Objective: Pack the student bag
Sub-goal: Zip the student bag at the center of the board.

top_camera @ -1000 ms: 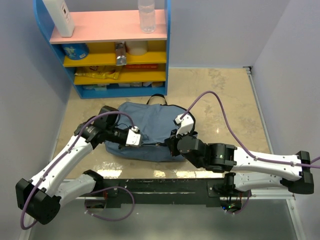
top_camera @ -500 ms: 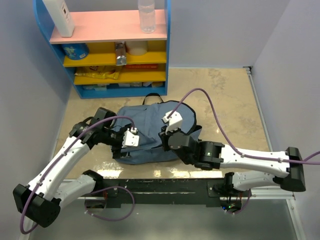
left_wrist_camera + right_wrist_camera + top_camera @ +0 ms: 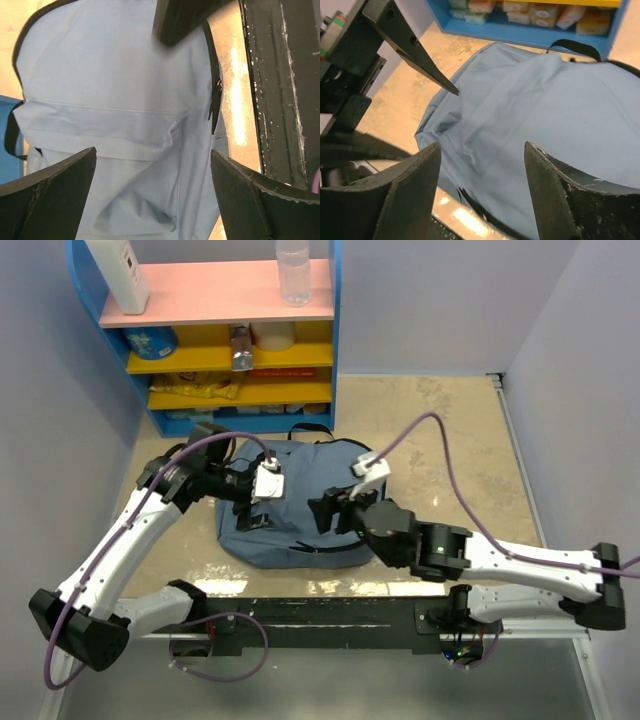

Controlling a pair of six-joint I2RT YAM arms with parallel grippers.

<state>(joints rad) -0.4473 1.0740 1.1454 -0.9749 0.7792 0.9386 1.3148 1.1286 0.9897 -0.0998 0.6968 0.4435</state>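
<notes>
directly under both tools, the student bag (image 3: 300,478) lies flat on the table (image 3: 450,440); the left gripper (image 3: 153,151) hangs above its front pocket, jaws spread wide, holding nothing; the right gripper (image 3: 482,145) faces it, jaws apart, likewise empty.

At the far left I see a blue shelf unit (image 3: 210,295), a clear bottle (image 3: 292,270) and a white container (image 3: 118,270) on its pink top, and a blue tub (image 3: 153,342) one shelf down.

Beige table (image 3: 440,430): student bag (image 3: 300,480), blue shelf unit (image 3: 230,305) on it.
</notes>
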